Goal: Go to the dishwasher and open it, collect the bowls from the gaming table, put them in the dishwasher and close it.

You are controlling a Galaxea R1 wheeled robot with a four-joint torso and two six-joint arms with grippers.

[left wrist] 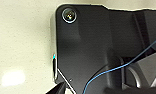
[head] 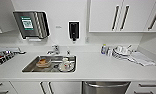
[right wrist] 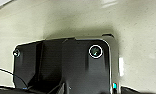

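Stopped right in front of a white kitchen worktop (head: 99,66), facing the wall. Probably parked here on purpose, since the first job is right below.

Down at the near edge, under the worktop: the dishwasher (head: 106,89), shiny steel, with a long bar handle (head: 106,85) across its top. Shut tight, not yet opened. Set a little to the right of the middle, so likely easier to reach with the right arm. Built in between white drawers, close to the sink (head: 27,67). A handy spot for moving dirty things from one to the other.

Inside the sink: an orange thing (head: 43,62) and a white cup on a plate (head: 66,65), left under the tap (head: 54,49), maybe waiting for a wash. Off to the right, white dishes and cups (head: 121,52) stacked near the wall, with a cloth (head: 141,59) just beside them, perhaps put there to dry. Up on the wall, a paper towel box (head: 31,24) and a dark soap box (head: 74,30), hung over the sink for wet hands.

From both wrists, a look down past the robot's own dark plate to a pale floor (left wrist: 19,37). Arms probably held low and out of the way. Cannot tell whether the jaws on either arm are spread or pressed together.

Green bowls not yet brought; nothing green on this worktop.
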